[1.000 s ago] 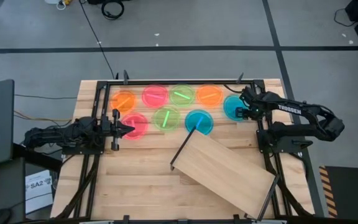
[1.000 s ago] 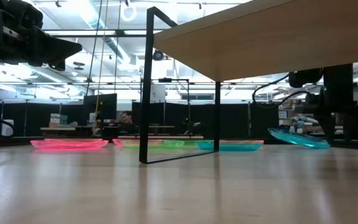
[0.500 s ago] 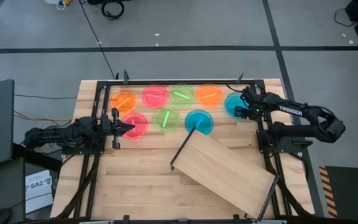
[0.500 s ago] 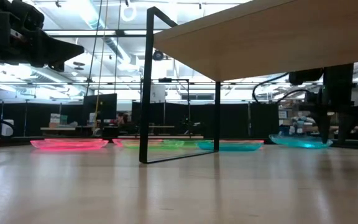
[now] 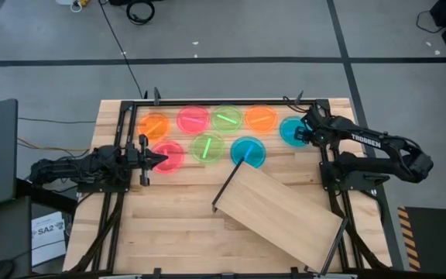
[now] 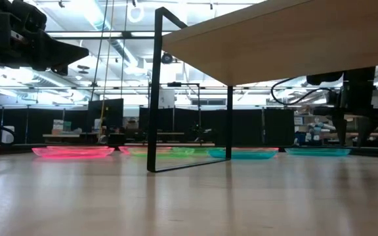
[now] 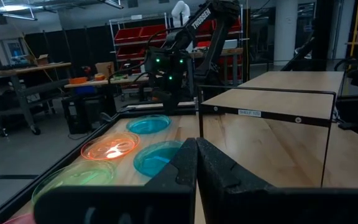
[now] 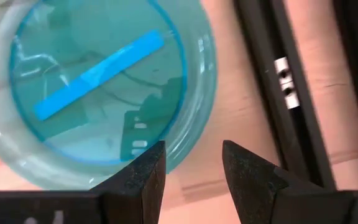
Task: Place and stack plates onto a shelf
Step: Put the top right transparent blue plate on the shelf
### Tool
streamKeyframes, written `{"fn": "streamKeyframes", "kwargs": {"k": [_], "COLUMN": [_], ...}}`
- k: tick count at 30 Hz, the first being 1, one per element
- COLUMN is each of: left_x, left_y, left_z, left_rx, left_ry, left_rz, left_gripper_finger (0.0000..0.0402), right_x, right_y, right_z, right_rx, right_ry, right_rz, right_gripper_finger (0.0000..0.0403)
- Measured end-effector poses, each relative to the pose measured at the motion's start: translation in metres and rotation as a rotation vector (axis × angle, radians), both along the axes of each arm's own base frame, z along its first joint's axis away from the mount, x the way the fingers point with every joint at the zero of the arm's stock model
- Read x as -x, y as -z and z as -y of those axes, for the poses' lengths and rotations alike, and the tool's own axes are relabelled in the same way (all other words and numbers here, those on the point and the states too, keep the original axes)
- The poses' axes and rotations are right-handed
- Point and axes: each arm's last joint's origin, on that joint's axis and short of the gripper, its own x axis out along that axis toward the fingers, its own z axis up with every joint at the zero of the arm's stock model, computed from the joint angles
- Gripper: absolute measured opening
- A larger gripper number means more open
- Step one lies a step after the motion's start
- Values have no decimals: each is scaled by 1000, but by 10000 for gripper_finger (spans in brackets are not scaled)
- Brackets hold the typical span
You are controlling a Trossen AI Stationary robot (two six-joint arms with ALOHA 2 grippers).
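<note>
High view: right claw [image 5: 301,136] at the bench's [image 5: 176,225] 2 o'clock edge, beside a blue plate [image 5: 290,131]. Shelf [image 5: 285,213] sits tilted at 5 o'clock; other plates line 12 o'clock.

Low view: blue plate [image 6: 317,151] flat on bench.

Left wrist: left claw [image 7: 196,163] pinched closed, empty.

Right wrist: claw [image 8: 191,168] narrowly parted, empty, over plate rim [image 8: 197,134].

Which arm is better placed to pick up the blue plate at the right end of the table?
The right. Its gripper hangs at that blue plate, open fingers over its rim. The left gripper is shut beside the pink plate.
</note>
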Motion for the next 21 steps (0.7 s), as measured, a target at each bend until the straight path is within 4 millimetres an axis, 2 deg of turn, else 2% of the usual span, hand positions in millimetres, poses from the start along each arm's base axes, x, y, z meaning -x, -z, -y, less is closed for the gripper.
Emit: {"fn": "streamKeyframes", "kwargs": {"k": [21], "left_x": [0], "left_y": [0], "left_z": [0], "left_rx": [0], "left_ry": [0], "left_rz": [0], "left_gripper_finger": [9], "right_x": [0], "right_y": [23], "right_z": [1], "right_rx": [62], "right_ry": [45], "right_rz": [52], "right_gripper_finger": [156]}}
